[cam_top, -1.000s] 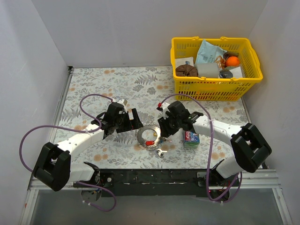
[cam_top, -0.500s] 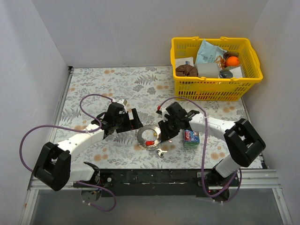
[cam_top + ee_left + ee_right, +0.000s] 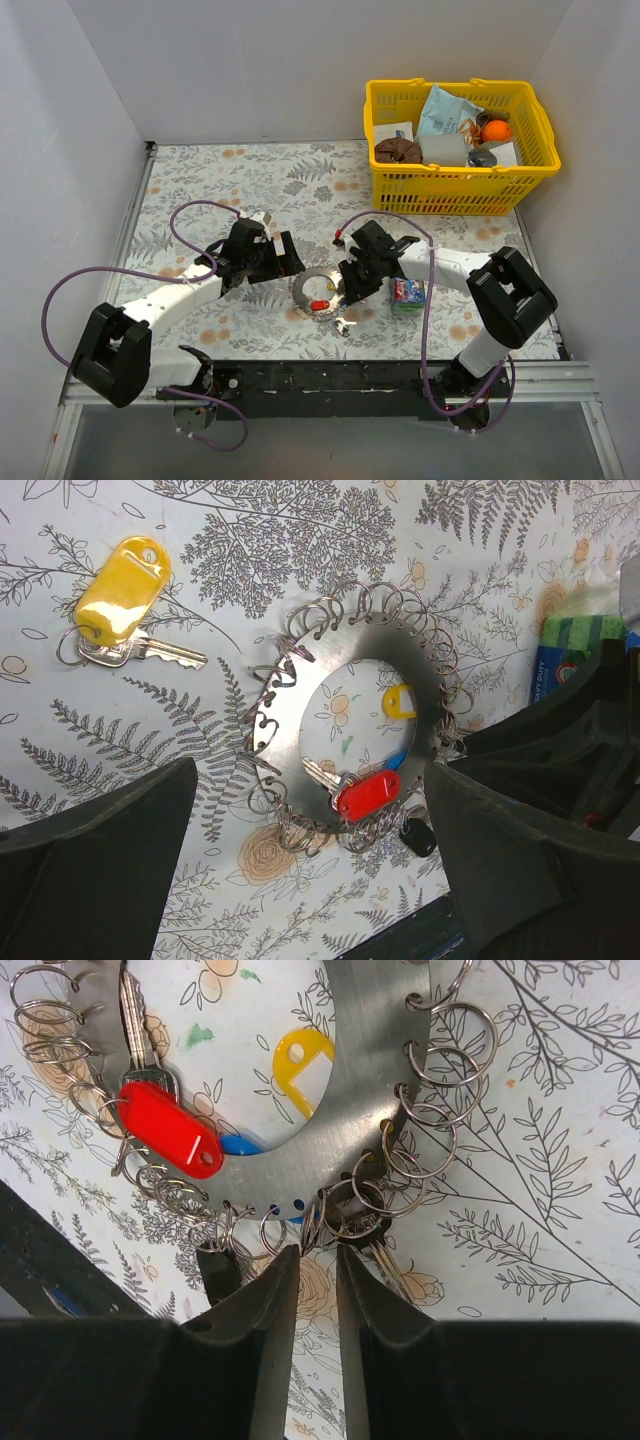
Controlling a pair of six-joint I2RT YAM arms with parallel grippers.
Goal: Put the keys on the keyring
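The keyring [image 3: 305, 285] is a flat silver disc with many small split rings round its rim, lying on the floral table between my grippers. It also shows in the left wrist view [image 3: 300, 720] and the right wrist view [image 3: 380, 1110]. A red key [image 3: 165, 1130], a small yellow key [image 3: 300, 1065], a blue one [image 3: 240, 1145] and a black one [image 3: 218, 1270] lie at the disc. A larger yellow key [image 3: 120, 590] lies loose, apart from it. My left gripper [image 3: 310, 870] is wide open above the disc. My right gripper [image 3: 315, 1255] has a narrow gap, its tips at the rim's split rings, nothing between them.
A blue-green pack of scrub sponges lies just right of the right gripper. A yellow basket [image 3: 455, 182] with several items stands at the back right. A loose small key [image 3: 343, 325] lies in front of the disc, near the table's front edge.
The right arm's elbow has swung in and its gripper has edged lower and closer to the disc's rim. The left arm and the keys have not moved.
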